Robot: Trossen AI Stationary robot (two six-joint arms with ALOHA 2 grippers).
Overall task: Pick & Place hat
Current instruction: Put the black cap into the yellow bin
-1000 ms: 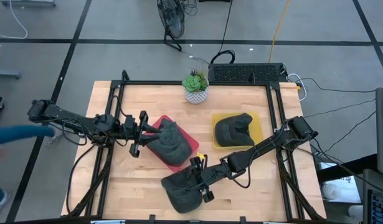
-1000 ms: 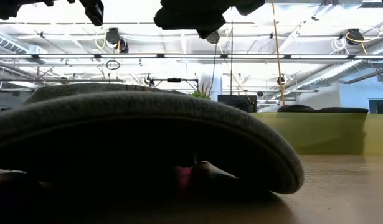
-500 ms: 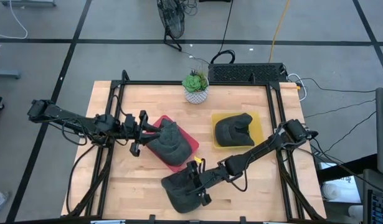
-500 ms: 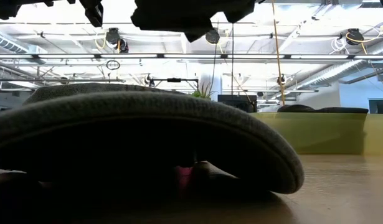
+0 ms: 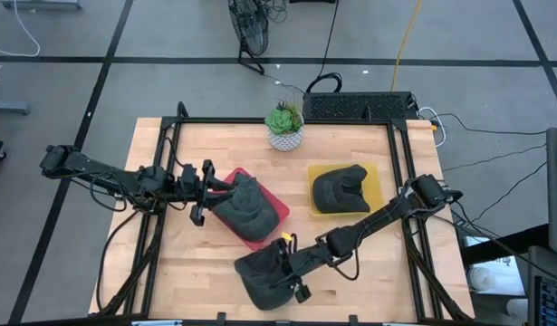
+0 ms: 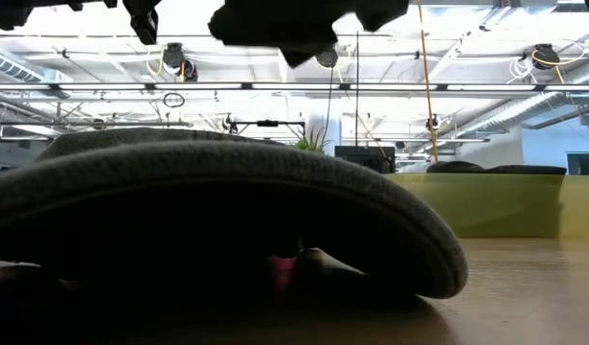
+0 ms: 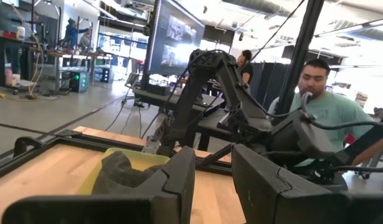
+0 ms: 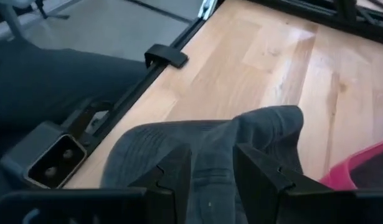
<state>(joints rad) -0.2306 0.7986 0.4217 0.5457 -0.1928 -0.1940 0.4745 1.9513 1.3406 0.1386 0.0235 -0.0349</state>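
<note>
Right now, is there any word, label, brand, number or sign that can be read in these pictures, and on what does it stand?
None can be read.
The hats, the red tray, the yellow tray and the plant pot show no print.
The big screen in the left wrist view shows pictures; any text is too blurred to read.

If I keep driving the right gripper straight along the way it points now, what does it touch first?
Most likely the loose grey hat directly ahead of the right gripper: its crown fills the space between the open fingers. Beyond it lies bare table. Remaining clearance is hard to judge.
</note>
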